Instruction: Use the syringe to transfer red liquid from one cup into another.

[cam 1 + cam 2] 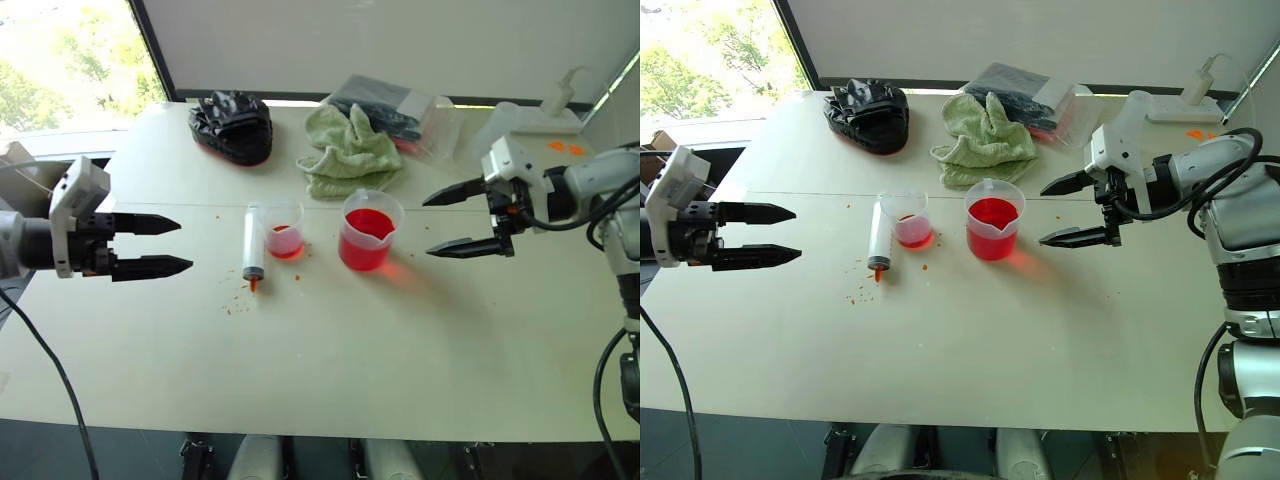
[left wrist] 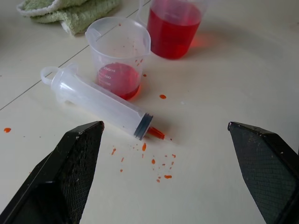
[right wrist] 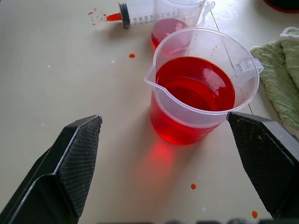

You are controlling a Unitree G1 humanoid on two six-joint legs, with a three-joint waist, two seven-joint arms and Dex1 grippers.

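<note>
- The left gripper and the right gripper are seen held above the white table, one at each side, each with its fingers spread wide and nothing gripped; nothing is seen between either one and the task's things.
- Small orange-red droplets are scattered on the table just beside the syringe's tip.
- The syringe is laid flat, a clear barrel with a white ring-ended plunger pushed in; its long axis runs near to far, the orange-red tip pointed toward the near edge.
- Just beside it, on its right, the smaller clear cup is stood upright with a little red liquid at the bottom.
- Further right, apart from it, the larger spouted beaker is stood about half full of the same red.
- Behind these a crumpled green towel, a black bag and a clear packet are found.
</note>
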